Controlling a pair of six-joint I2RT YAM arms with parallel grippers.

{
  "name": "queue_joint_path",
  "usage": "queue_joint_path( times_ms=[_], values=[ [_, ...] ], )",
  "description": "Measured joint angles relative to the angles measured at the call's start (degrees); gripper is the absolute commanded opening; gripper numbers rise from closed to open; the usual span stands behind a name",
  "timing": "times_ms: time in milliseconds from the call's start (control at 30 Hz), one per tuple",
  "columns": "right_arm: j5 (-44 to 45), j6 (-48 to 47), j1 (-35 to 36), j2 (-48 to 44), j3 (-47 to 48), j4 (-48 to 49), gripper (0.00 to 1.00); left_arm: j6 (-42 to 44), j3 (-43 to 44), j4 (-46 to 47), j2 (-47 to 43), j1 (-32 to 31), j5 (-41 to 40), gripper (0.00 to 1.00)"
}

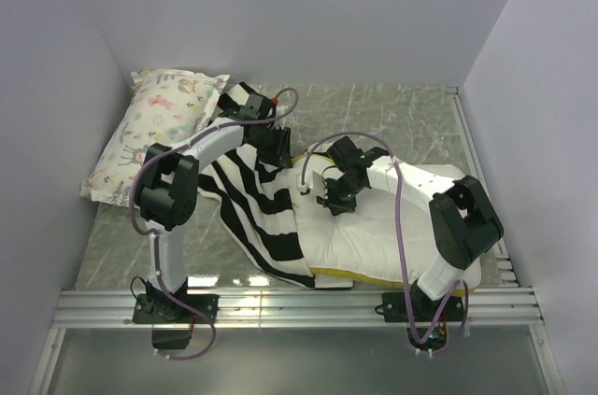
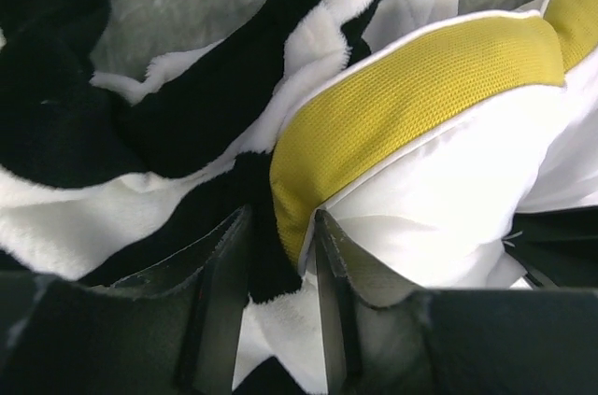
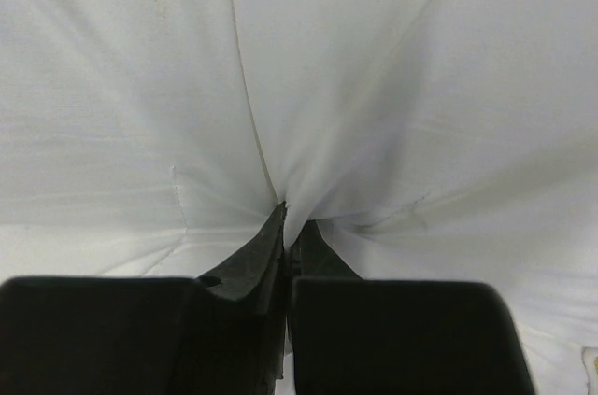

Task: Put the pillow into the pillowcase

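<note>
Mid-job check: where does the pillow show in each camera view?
Top external: pillow centre-right, beside the striped pillowcase.
Left wrist: upper right, yellow band crossing it.
Right wrist: its white fabric fills the frame, pinched by the right gripper.
Shared landmark: the yellow band, also on the pillow's near edge in top view; not in right wrist.

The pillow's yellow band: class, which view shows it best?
Left wrist: the yellow band fills mid-frame, mesh weave clear. Top view shows only thin slivers; right wrist only white pillow fabric.
</note>
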Motion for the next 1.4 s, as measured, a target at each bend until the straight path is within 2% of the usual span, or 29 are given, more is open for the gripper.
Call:
queue_joint_path(
  times_ms=[533, 633, 667, 733, 767, 867, 1133, 1400],
  values=[
    [0.00, -0.04, 0.15, 0.02, -0.02, -0.09, 0.00, 0.04, -3.58, -1.84, -4.46, 0.52, -1.11, 0.47],
    [0.00, -0.02, 0.15, 0.02, -0.02, -0.09, 0.00, 0.02, -4.48, -1.84, -5.35, 0.74, -1.14, 0.41],
    [0.00, -0.02, 0.15, 0.02, -0.02, -0.09, 0.00, 0.02, -4.81, -1.84, -5.68, 0.79, -1.11, 0.32],
    [0.00, -0.04, 0.15, 0.02, -0.02, -0.09, 0.00, 0.00, -5.27, -2.10, -6.14, 0.79, -0.98, 0.19],
    [-0.02, -0.04, 0.15, 0.02, -0.02, -0.07, 0.00, 0.13, -5.27, -2.34, -6.16, 0.79, -0.79, 0.09],
    [-0.09, -0.04, 0.15, 0.02, 0.04, -0.11, 0.00, 0.42, -4.59, -3.04, -6.12, 0.76, -0.31, 0.00],
    [0.04, -0.04, 0.66, 0.52, 1.11, -1.07, 0.00, 0.09, 6.27, -2.51, -3.54, 0.83, 3.23, 0.00],
    [1.62, -0.04, 3.50, 1.79, 2.10, -0.83, 0.00, -3.61, 9.03, 5.55, -0.37, -1.64, 8.74, 0.00]
  ],
)
